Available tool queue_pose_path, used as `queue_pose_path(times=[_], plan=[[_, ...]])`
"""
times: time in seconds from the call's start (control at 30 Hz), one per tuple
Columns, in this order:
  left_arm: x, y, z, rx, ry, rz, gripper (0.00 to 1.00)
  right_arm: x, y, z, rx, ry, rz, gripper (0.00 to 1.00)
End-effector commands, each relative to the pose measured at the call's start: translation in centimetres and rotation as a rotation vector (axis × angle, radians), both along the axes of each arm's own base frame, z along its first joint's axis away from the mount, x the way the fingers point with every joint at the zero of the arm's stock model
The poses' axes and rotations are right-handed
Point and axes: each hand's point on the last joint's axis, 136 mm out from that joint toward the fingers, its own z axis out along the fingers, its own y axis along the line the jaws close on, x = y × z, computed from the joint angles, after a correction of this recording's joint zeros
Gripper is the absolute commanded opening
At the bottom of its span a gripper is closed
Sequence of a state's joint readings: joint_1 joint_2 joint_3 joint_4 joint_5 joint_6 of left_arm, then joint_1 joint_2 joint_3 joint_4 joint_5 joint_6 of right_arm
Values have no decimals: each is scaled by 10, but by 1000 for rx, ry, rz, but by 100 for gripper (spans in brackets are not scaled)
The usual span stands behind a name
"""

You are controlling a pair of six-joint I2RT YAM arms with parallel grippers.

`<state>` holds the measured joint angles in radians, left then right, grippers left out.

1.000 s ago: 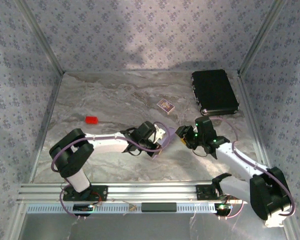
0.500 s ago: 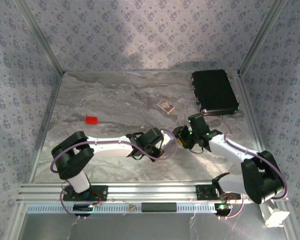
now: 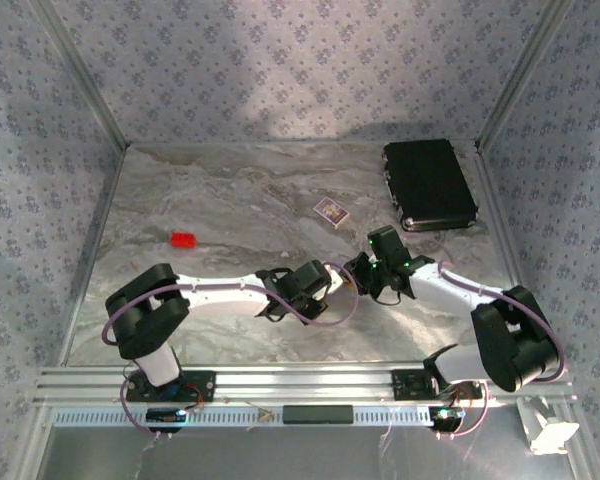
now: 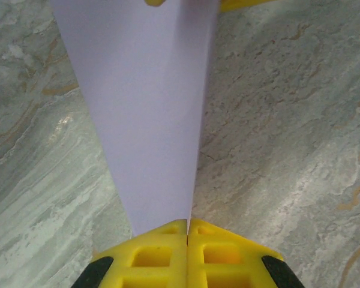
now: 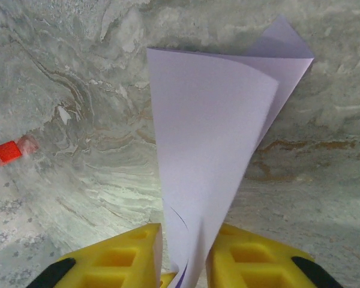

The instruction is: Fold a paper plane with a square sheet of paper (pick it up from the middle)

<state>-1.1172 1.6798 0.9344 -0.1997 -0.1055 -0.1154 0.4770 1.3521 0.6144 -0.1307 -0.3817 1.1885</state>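
Note:
The square sheet of paper is pale lilac and folded into a narrow tapering shape, held up over the marble table. My left gripper is shut on its narrow end, its yellow fingers pressed together. In the top view the left gripper and the right gripper meet nose to nose at the table's middle front. The right gripper has the curled sheet running between its yellow fingers, which still stand apart with a clear gap.
A black case lies at the back right. A small patterned card sits just beyond the grippers. A small red block rests at the left, and that red block also shows at the left of the right wrist view. Patterned walls close in the table.
The right gripper has moved left up to the left gripper and narrowed its jaws round the paper. The left gripper has shifted a little to the right, still shut on the sheet.

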Motion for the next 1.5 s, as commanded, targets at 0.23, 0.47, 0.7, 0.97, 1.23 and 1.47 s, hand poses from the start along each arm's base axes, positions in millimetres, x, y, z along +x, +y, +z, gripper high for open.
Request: queue_pose_path(times=[0.23, 0.47, 0.7, 0.97, 1.23, 1.47], plan=[[3, 0, 1, 59, -64, -13, 17, 2, 8, 6, 40, -1, 3, 3], [7, 2, 0, 77, -94, 3, 22, 3, 10, 6, 78, -5, -12, 0], [9, 4, -2, 89, -97, 14, 20, 3, 10, 7, 83, -6, -12, 0], [8, 5, -4, 95, -97, 15, 15, 2, 10, 6, 80, -2, -12, 0], [9, 1, 7, 59, -104, 19, 16, 2, 9, 5, 77, 0, -12, 0], [9, -1, 12, 32, -106, 22, 18, 2, 9, 4, 76, 3, -14, 0]])
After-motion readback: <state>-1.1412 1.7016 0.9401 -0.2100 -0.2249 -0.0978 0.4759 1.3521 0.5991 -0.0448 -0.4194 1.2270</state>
